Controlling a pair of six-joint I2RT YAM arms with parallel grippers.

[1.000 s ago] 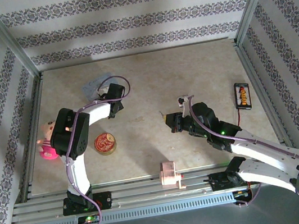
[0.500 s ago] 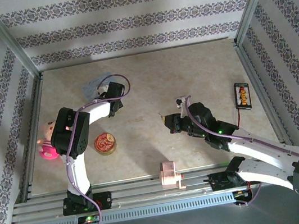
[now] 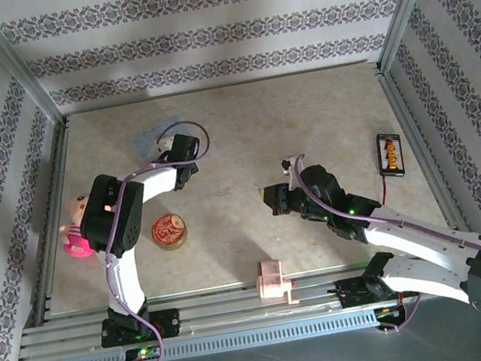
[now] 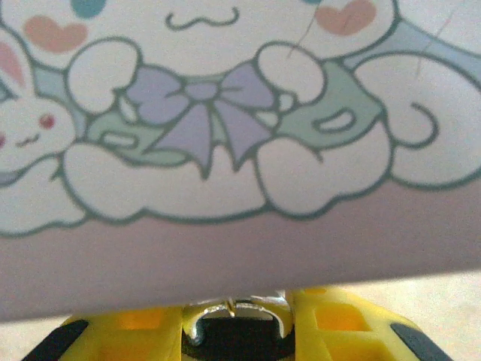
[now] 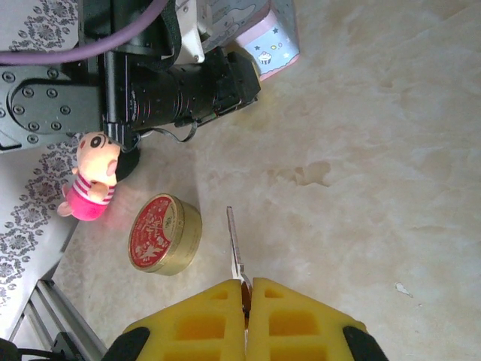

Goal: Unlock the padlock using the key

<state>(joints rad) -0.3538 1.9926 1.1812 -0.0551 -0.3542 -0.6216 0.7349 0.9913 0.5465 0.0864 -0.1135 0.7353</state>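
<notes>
In the left wrist view the padlock [image 4: 233,337] sits between my yellow fingers [image 4: 338,327]: a dark body with a silver shackle on top. My left gripper [image 4: 234,320] is shut on it, close against the side of the pale blue cartoon tin [image 4: 225,113]. From above, that gripper [image 3: 166,145] is at the tin [image 3: 146,141] at the back left. My right gripper [image 5: 246,289] is shut on the key [image 5: 234,241], whose thin blade sticks out forward above the tabletop. In the top view my right gripper [image 3: 273,199] hovers mid-table, well to the right of the left one.
A round red-and-gold tin [image 3: 168,232] lies near the left arm, also seen as the red tin [image 5: 164,233]. A pink doll [image 3: 75,231] sits at the left edge. A pink plastic block [image 3: 273,281] is at the front rail. A black and orange gadget [image 3: 389,153] lies at the right.
My right gripper has shifted slightly to the left with the key in it. The left arm has stayed at the tin.
</notes>
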